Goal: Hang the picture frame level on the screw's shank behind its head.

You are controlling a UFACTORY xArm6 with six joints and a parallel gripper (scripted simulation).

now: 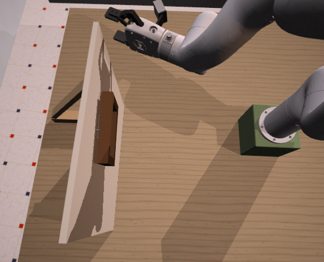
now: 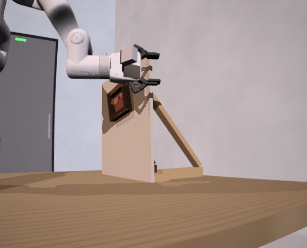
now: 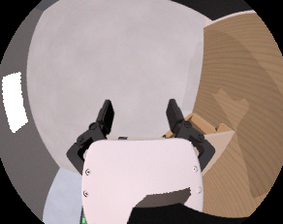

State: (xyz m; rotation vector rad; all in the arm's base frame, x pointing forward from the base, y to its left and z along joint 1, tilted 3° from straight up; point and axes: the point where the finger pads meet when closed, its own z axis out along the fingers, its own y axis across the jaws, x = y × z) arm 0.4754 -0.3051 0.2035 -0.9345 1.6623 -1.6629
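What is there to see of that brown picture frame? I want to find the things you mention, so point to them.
The picture frame [image 1: 105,130] [image 2: 129,100] is a thick, dark brown, wood-like rectangle around a reddish picture. It hangs on the front of the upright pale board [image 1: 81,118] [image 2: 127,149], well above the table. A thin metal fitting shows behind its top edge. The end effector [image 1: 115,26] [image 2: 159,69] [image 3: 140,106] isn't holding it.

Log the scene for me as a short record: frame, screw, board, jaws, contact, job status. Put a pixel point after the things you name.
picture frame: brown [image 1: 104,127] [image 2: 128,100], on the face of the board, sides leaning in the exterior view
screw: small metal piece [image 1: 97,130] behind the frame; seating on shank or head cannot be told
board: pale, upright [image 1: 109,197] [image 2: 127,149] [image 3: 219,146]
jaws: open, empty, near one end of the board
contact with frame: none seen
job status: hanging level looks unmet; seating unconfirmed
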